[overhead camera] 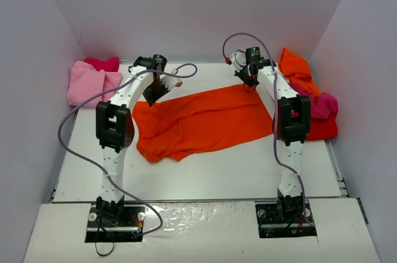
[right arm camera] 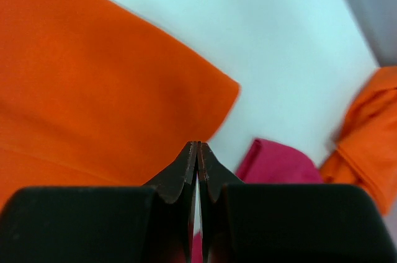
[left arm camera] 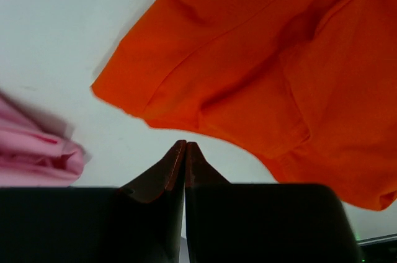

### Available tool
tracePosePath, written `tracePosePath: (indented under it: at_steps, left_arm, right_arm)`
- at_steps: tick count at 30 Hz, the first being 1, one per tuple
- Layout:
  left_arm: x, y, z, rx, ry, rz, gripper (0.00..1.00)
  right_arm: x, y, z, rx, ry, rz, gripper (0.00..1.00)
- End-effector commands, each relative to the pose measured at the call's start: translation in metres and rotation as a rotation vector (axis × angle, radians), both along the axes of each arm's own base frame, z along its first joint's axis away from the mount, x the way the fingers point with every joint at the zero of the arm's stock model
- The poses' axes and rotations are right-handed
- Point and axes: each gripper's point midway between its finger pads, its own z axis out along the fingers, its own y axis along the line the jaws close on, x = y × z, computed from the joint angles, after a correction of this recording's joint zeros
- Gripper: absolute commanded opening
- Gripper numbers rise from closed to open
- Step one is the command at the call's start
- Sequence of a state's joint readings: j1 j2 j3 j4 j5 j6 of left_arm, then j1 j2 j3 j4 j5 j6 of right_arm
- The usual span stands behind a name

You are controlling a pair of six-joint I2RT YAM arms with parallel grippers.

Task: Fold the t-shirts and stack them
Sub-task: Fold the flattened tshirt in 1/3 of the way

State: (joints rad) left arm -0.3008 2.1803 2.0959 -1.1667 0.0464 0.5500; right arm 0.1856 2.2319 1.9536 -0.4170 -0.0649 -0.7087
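Orange t-shirt [overhead camera: 201, 120]: spread out mid-table, roughly flat, long axis running near-left to far-right. Rumpled and bunched at near-left end. Fills most of the left wrist view with folds and a sleeve hem; shows as one flat corner in the right wrist view.

Left gripper [overhead camera: 155, 92]: over that shirt's far-left corner. Jaws pressed tight together, nothing between them. From its own camera, sits just off the shirt's edge, over bare table [overhead camera: 205, 170].

Right gripper [overhead camera: 250, 79]: at that shirt's far-right corner. Clenched as well, no cloth pinched. From its own camera, sits right beside the corner, over white surface.

Left of that shirt, a narrow gap away, against the left wall: light pink t-shirt [overhead camera: 87, 84] in a crumpled heap, dark pink t-shirt [overhead camera: 102, 63] just behind and touching it.

Right of that shirt, by the right wall: a loose pile. Second orange t-shirt [overhead camera: 296, 66] at the far end, magenta t-shirt [overhead camera: 321, 105] in the middle, red t-shirt [overhead camera: 324, 129] nearest. Partly hidden behind right arm [overhead camera: 291, 120]; cannot tell whether pile touches the spread shirt.
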Motion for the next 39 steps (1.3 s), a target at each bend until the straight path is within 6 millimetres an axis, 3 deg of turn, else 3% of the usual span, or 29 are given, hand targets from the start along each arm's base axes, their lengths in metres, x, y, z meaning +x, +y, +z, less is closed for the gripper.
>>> tracePosePath:
  at_steps: [1,13,19,29,34,39]
  left_arm:
    - [0.016,-0.015,0.007,-0.108,-0.038,0.036,0.00]
    - [0.042,0.004,-0.035,-0.100,0.017,0.120,0.00]
    - [0.035,0.023,-0.057,-0.046,0.091,0.146,0.00]
    - [0.012,0.102,-0.089,-0.023,0.236,0.347,0.00]
    - [0.022,0.136,-0.088,-0.031,0.200,0.440,0.00]
    - [0.047,0.137,-0.079,-0.025,0.140,0.426,0.00]
  right_arm:
    - [0.008,0.022,0.000,0.116,0.003,-0.004,0.00]
    - [0.020,0.050,-0.030,0.205,0.055,-0.010,0.00]
    - [0.031,0.033,-0.054,0.105,0.054,-0.114,0.00]
    - [0.036,-0.016,-0.064,-0.132,0.010,-0.255,0.00]
    - [0.046,-0.024,-0.070,-0.159,-0.017,-0.305,0.00]
    - [0.055,-0.017,-0.084,-0.158,-0.025,-0.309,0.00]
